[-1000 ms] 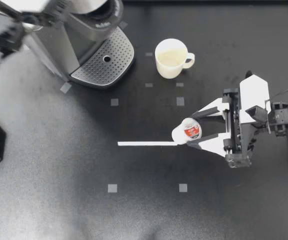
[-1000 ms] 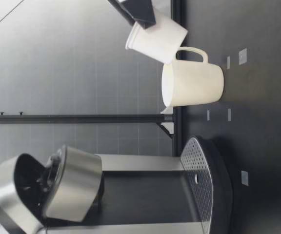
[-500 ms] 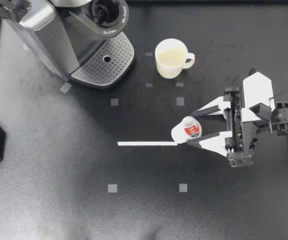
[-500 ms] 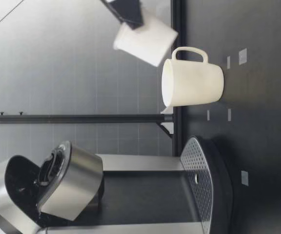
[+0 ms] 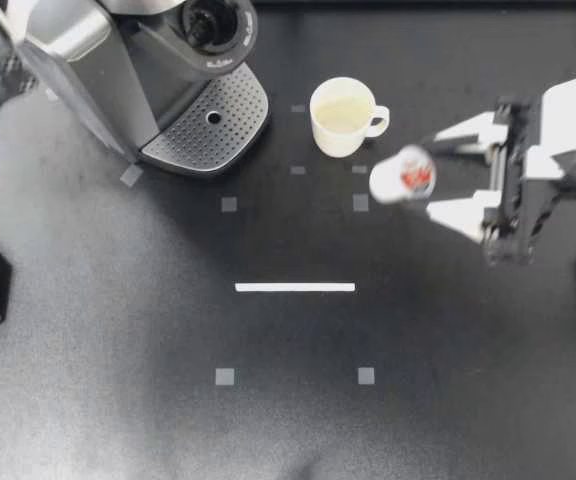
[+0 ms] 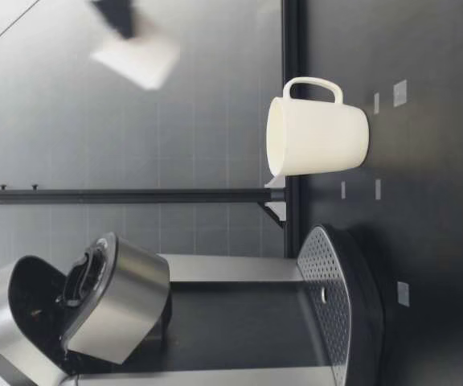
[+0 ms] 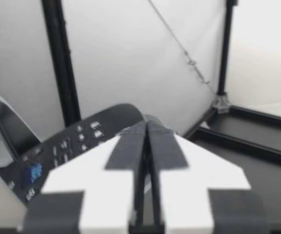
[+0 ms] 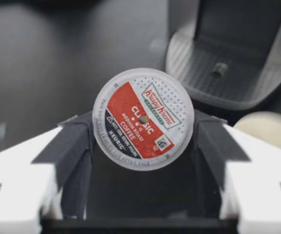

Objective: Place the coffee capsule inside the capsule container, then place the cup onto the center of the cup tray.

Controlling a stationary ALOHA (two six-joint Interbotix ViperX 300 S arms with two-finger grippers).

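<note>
Right gripper (image 5: 426,174): pinching the coffee capsule (image 5: 402,173), raised off the table (image 5: 288,420).
Capsule container (image 5: 208,22): open, well apart, past the cup (image 5: 342,117).

Soft, even light on the black table (image 5: 118,330); motion blur over my right hand (image 5: 429,174) and coffee capsule (image 5: 403,173).

My right gripper (image 5: 430,173) has two white, wedge-shaped fingers (image 5: 465,130) that taper to dark tips. They sit on a black frame with a white block behind it. My left gripper (image 7: 146,126) matches: white fingers (image 7: 199,170) faced with black pads.
</note>
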